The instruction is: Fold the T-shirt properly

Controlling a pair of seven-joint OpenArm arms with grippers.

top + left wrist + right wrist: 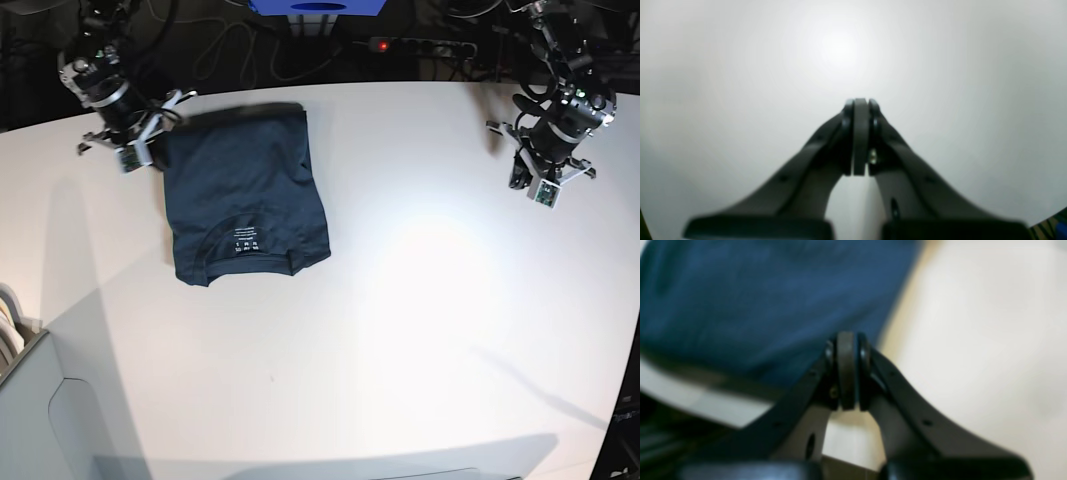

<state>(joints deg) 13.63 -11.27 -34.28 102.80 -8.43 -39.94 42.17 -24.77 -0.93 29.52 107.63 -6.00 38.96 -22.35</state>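
Observation:
The dark navy T-shirt (240, 195) lies folded into a compact rectangle on the white table (420, 300), at its far left, collar label facing up toward the near edge. My right gripper (168, 108) hovers at the shirt's far-left corner. In the right wrist view this gripper (848, 340) is shut with nothing between its pads, the blue T-shirt (756, 300) spread beneath and to its left. My left gripper (520, 172) is at the table's far right, well away from the shirt. Over bare table, the left gripper (860, 103) is shut and empty.
A power strip (420, 45) with a red light, cables and a blue box (318, 6) sit beyond the table's far edge. A grey surface (30, 400) stands off the near-left corner.

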